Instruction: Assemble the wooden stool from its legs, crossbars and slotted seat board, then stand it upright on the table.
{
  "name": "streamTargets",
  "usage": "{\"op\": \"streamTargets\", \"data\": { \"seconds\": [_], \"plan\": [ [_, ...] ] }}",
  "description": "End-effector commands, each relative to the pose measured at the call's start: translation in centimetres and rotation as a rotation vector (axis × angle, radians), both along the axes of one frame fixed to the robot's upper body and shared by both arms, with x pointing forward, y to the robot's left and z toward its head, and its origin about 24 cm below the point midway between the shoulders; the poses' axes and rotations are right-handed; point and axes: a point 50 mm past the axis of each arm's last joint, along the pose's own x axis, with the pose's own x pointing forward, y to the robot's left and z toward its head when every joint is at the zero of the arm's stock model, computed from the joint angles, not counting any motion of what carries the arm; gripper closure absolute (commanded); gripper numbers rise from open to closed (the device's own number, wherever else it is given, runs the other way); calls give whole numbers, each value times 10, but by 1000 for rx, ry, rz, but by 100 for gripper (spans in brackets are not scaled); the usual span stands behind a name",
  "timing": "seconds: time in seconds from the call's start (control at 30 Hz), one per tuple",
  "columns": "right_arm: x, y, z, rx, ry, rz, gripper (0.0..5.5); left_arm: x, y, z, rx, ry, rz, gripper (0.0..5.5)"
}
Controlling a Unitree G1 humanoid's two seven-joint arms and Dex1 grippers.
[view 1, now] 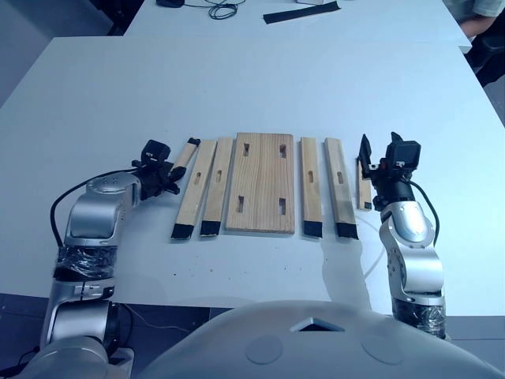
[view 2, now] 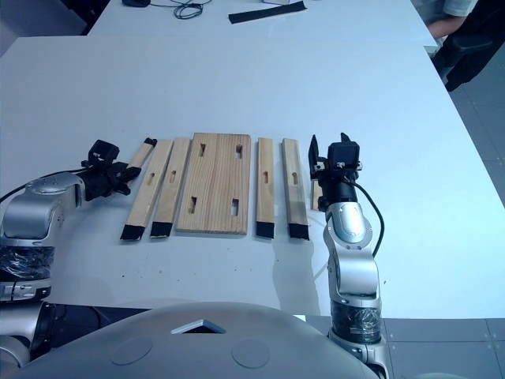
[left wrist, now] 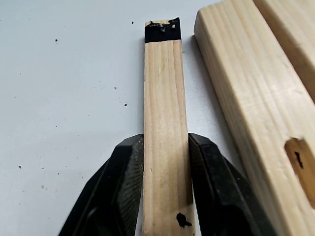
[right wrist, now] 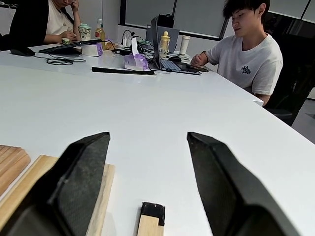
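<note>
Currently: 7 stool pieces lying flat, 1 crossbar being clamped

1 slotted seat board (view 1: 260, 181) is lying flat mid-worktop (view 1: 118, 95), w/ 4 legs (view 1: 311, 185) lying alongside, 2 per side. 2 crossbars are sitting outermost. Left gripper (left wrist: 166, 142) is clamping its fingers (left wrist: 125, 187) on the left crossbar (left wrist: 164, 98). Right gripper (right wrist: 147, 135) is hovering over the right crossbar (view 1: 364, 189), fingers (right wrist: 74, 187) apart, holding nothing.
</note>
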Motion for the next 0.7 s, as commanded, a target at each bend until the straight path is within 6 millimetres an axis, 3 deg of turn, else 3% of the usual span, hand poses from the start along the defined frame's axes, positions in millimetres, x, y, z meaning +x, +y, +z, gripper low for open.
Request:
{"op": "streamTargets", "data": {
  "seconds": [0.03, 0.2, 0.37, 0.4, 0.53, 0.6, 0.7],
  "plan": [
    [-1, -1, 0, -10, 6, -11, 258, -11, 8, -21, 20, 96, 64, 419],
    [4, -5, 4, -17, -9, -13, 258, 0, 11, -9, 1, -2, 110, 419],
    [16, -20, 12, -51, -42, -27, 258, 27, 20, 32, -3, -253, 137, 419],
    [19, -23, 15, -63, -50, -18, 258, 33, 16, 46, -84, -300, 141, 419],
    [26, -35, 22, -58, -51, 57, 258, 32, -43, 115, -516, -445, -184, 419],
    [33, -38, 32, 87, -59, 139, 258, 19, -65, 139, -672, -470, -365, 419],
    [38, -25, 65, 414, -46, 528, 258, -2, -87, 160, -870, -453, -610, 419]
  ]
}}
